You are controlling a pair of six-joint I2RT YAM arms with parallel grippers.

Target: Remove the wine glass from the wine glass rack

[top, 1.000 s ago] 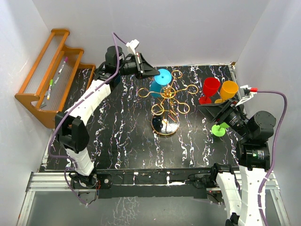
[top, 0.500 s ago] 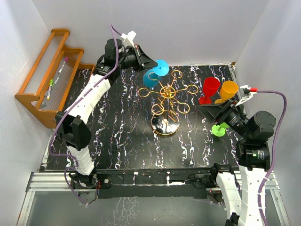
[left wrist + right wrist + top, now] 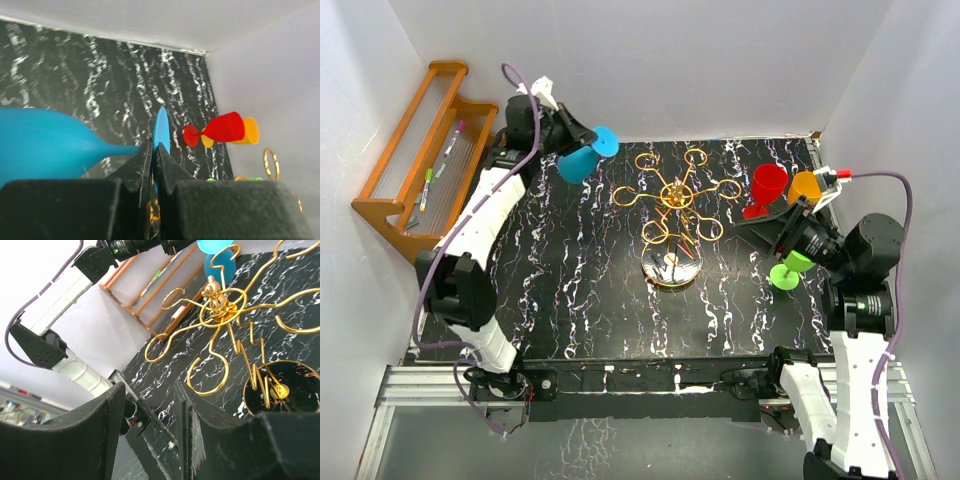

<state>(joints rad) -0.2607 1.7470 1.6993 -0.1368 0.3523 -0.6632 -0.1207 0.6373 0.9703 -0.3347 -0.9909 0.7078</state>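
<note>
So, blue wine glass (image 3: 577, 164): tilted in the air over the far left corner of the counter (image 3: 570, 290), apart from the wine glass rack (image 3: 674, 196), whose rings all stood bare.
Left hand (image 3: 154, 150): clenched on the thin stem, right beside the foot.
Right hand (image 3: 149, 387): released and empty, near the red glass (image 3: 768, 186), orange glass (image 3: 805, 187) and green glass (image 3: 788, 272).
Risk: the slim stem could pivot or slip in so narrow a pinch. A careless swing might knock the bowl against the back wall (image 3: 700, 70), and a hasty set-down could topple it.

Blue wine glass (image 3: 582, 160) upside down and somewhat tilted, stem pinched in left gripper (image 3: 154, 149); gold wire wine glass rack (image 3: 672, 196) upright, well apart to that gripper's right
</note>
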